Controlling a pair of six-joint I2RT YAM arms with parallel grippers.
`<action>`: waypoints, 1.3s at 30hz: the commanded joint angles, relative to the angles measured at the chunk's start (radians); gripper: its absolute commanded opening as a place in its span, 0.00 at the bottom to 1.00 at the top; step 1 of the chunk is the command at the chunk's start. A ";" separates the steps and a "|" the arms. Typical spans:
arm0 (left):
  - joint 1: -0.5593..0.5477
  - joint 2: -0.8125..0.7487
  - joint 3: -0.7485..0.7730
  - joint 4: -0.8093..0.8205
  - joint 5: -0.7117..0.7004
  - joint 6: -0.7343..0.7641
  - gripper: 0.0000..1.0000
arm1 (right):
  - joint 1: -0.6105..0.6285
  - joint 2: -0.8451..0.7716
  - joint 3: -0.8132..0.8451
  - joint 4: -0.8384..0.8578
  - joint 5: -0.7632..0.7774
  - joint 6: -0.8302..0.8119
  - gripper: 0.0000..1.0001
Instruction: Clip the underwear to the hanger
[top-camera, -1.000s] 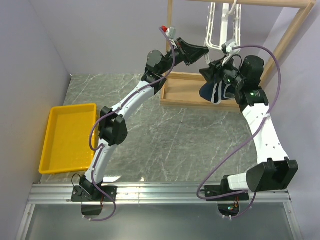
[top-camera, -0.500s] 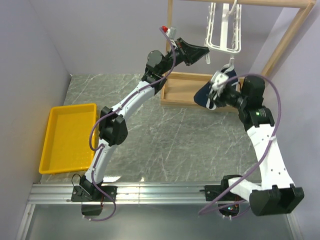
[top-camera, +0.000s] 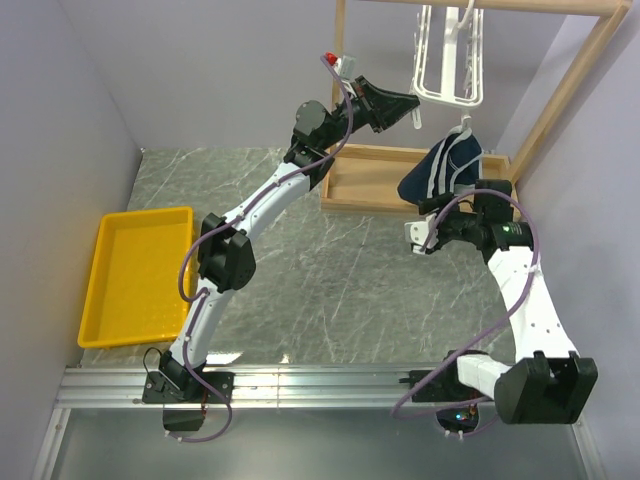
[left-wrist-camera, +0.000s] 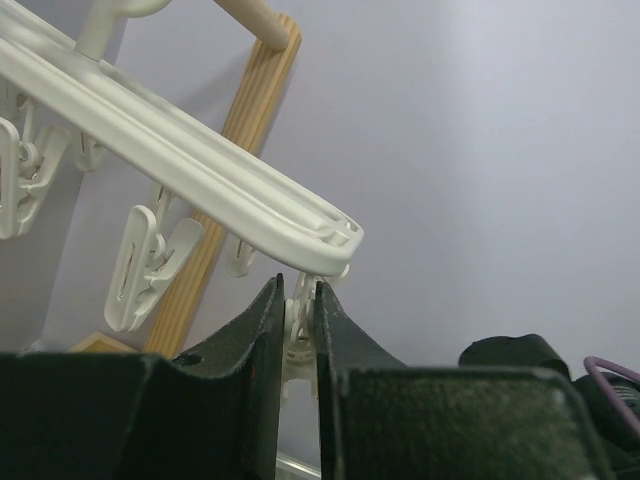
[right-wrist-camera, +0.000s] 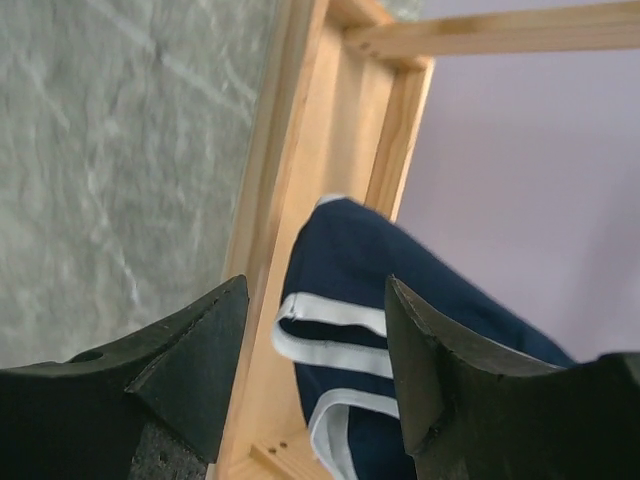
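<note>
the underwear (top-camera: 450, 166) is hanging by a clip (top-camera: 464, 127) from the hanger (top-camera: 447, 93), so clipping looks done; the right pincer (top-camera: 416, 238) is gaping empty, and the left pincer (left-wrist-camera: 297, 300) is pinching a corner clip (left-wrist-camera: 297, 338).

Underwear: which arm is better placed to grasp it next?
Right, probably: the right pincer, open, points at the underwear; the left pincer is shut on a clip of the hanger.

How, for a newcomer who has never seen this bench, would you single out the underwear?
Find the wooden rack at the back right. Below its white hanger dangles the underwear. It is the only navy cloth there, trimmed white.
</note>
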 joint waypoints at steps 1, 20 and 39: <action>-0.006 -0.026 0.012 0.017 0.020 0.019 0.00 | -0.040 0.043 0.024 -0.097 -0.010 -0.338 0.64; 0.006 -0.038 -0.019 0.031 0.032 0.004 0.00 | -0.143 0.166 -0.062 0.104 -0.124 -0.843 0.73; 0.014 -0.036 -0.026 0.051 0.038 -0.010 0.00 | -0.159 0.188 -0.062 0.160 -0.115 -0.848 0.72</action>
